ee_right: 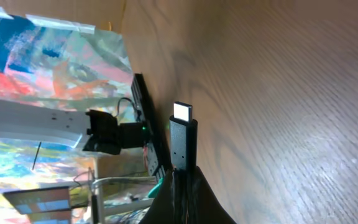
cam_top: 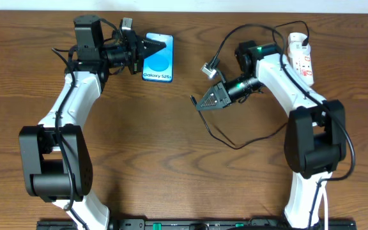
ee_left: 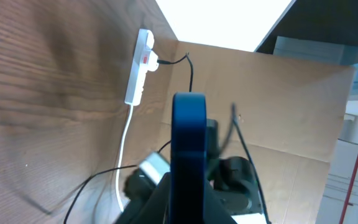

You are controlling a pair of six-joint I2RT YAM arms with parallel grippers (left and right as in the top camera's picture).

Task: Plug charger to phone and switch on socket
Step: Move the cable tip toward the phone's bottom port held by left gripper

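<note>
Surface: brown wood-grain table (cam_top: 171, 160) seen from above, with both arms reaching in from the 6 o'clock edge.
Phone: the phone (cam_top: 161, 65) is held up at 11 o'clock above the table, cyan screen facing up and "Galaxy S25" readable.
Left hand: the left gripper (cam_top: 163, 46) comes in from 9 o'clock and is clamped tight on the phone's far end. Its wrist camera shows the blue slab edge-on between the fingers. The phone is lifted off the wood.
Right hand: the right gripper (cam_top: 198, 105) is just past centre toward 1 o'clock, nose pointing to 8 o'clock. It is pinched closed on the charger (cam_top: 235, 145).
Connector: the connector tip (ee_right: 182, 124) sticks straight out beyond the fingers, its bright metal end bare.
Cable: thin and black, it loops from the right gripper toward 5 o'clock and then swings back behind the right arm.
Socket: the socket (cam_top: 301, 59) lies at 2 o'clock by the far right edge, red switches showing. It is well apart from the phone.
Gap: the connector and the phone are apart, with bare wood between them. The phone is at 10 o'clock from the tip.
</note>
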